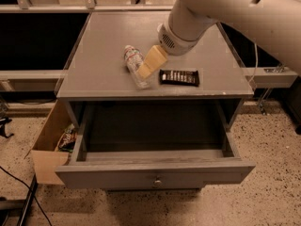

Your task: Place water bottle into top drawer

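The water bottle (133, 64), clear with a white cap and a red-and-white label band, lies on its side on the grey cabinet top (99, 55). My gripper (149, 64), tan at the tip, hangs from the white arm and is held open above the bottle, still well clear of it. The top drawer (155, 172) is pulled fully open below the cabinet top. Its inside looks empty and its small round knob (157, 181) faces front.
A dark rectangular candy bar (178, 77) lies on the cabinet top just right of the gripper. A tan light-wood box (45, 150) with snack packets (68, 138) stands on the floor at the drawer's left. Cables run over the speckled floor at the lower left.
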Robot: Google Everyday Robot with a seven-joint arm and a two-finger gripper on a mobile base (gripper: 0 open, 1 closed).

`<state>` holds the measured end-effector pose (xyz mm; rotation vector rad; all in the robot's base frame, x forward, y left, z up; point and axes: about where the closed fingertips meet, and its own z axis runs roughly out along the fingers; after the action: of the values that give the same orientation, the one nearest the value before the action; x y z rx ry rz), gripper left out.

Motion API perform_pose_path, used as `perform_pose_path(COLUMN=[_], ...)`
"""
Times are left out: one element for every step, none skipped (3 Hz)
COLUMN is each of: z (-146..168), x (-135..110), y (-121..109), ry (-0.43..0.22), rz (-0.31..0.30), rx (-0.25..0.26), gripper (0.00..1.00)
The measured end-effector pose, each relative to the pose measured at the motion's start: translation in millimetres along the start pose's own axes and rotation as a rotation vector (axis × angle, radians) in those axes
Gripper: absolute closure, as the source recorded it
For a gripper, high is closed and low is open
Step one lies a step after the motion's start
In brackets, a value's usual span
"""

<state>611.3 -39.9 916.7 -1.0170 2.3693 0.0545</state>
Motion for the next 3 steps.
perform_pose_path(z=[13.8, 24.2, 34.7], x=[-12.3, -21.5, -41.1], y=[6.2, 14.6, 22.2], ry=[-0.039, -0.116, -0.206], rz=[0.035, 0.045, 0.031], rx=[-0.012, -0.013, 0.003], gripper=[0.00, 0.00, 0.00])
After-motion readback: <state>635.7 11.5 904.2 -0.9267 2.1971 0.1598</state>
